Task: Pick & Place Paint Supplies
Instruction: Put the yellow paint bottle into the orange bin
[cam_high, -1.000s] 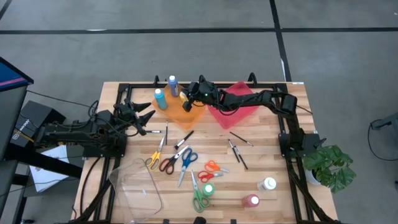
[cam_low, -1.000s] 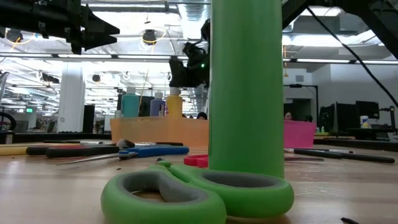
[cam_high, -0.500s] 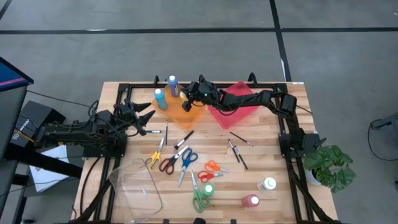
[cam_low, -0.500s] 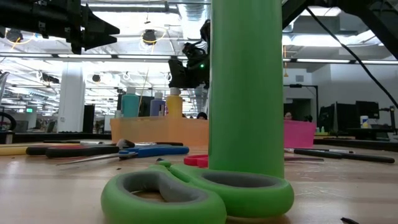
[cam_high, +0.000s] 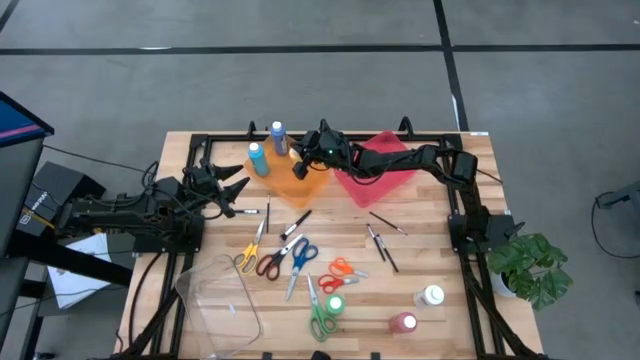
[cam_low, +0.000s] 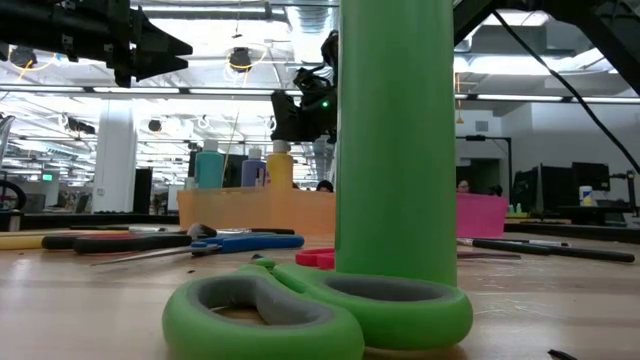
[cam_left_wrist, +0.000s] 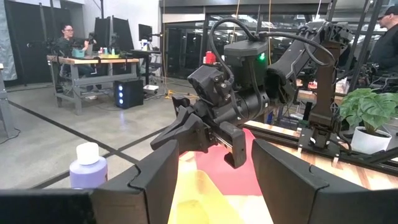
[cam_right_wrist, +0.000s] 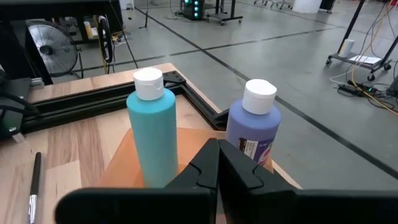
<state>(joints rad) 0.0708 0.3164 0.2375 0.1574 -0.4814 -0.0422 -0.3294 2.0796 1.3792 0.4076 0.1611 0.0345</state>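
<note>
Standing in the orange tray (cam_high: 292, 182), smooth plastic teal (cam_high: 259, 158) and purple bottles (cam_high: 278, 137) face the right tool (cam_high: 300, 163), pressed together just above that tray. Left tool (cam_high: 238, 190) hangs spread, holding nothing. Scissors (cam_high: 300, 255), thin brushes (cam_high: 381, 245) and capped bottles (cam_high: 431, 296) scatter across the slatted wooden bench (cam_high: 430, 250); grey floor beyond.

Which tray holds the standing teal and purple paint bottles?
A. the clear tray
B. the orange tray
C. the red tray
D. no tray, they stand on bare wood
B: in the high view the teal bottle and the purple bottle stand upright in the orange tray, beside the red tray; the clear tray lies apart from them.
</note>
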